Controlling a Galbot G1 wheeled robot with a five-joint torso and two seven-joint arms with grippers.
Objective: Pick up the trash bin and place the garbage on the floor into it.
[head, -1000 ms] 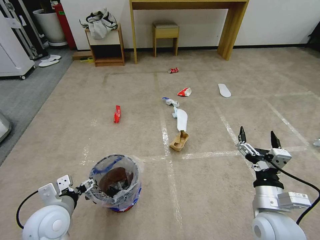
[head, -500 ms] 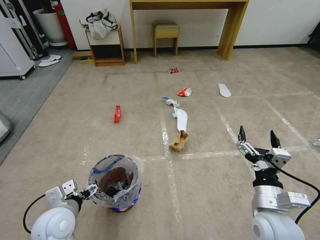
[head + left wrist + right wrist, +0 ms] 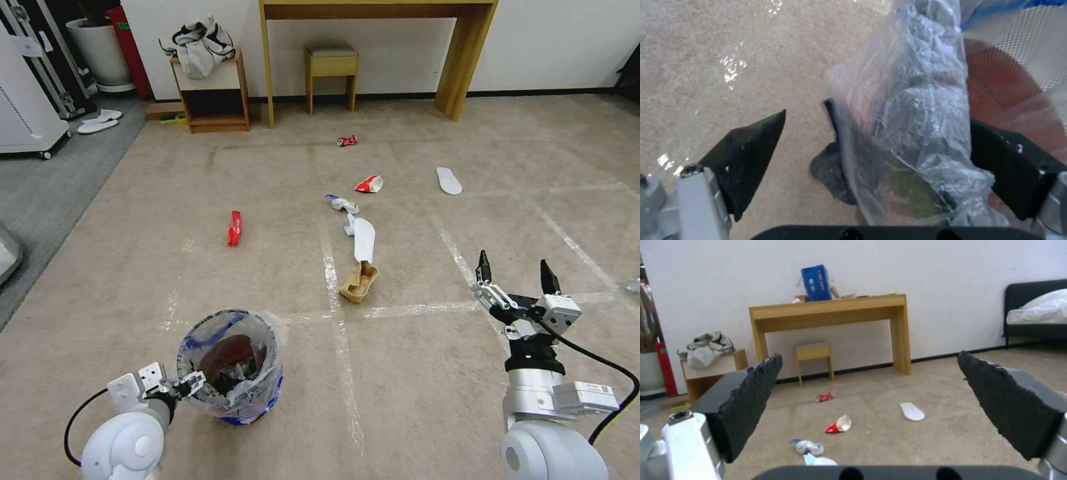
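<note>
Since the left gripper [image 3: 871, 146] has its fingers spread either side of the trash bin [image 3: 230, 365] rim, bag-covered wall between them, I'd say it's mid bin-grab; next it needs to pinch shut and lift. Right gripper [image 3: 516, 275] hangs wide open right of the bin, with the garbage [image 3: 363, 241] on the floor [image 3: 413, 373] beyond.

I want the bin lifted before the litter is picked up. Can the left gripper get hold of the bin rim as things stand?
Probably yes. The left gripper is open and straddles the bagged rim of the bin, one finger outside, the other inside; nothing blocks its closing.
</note>
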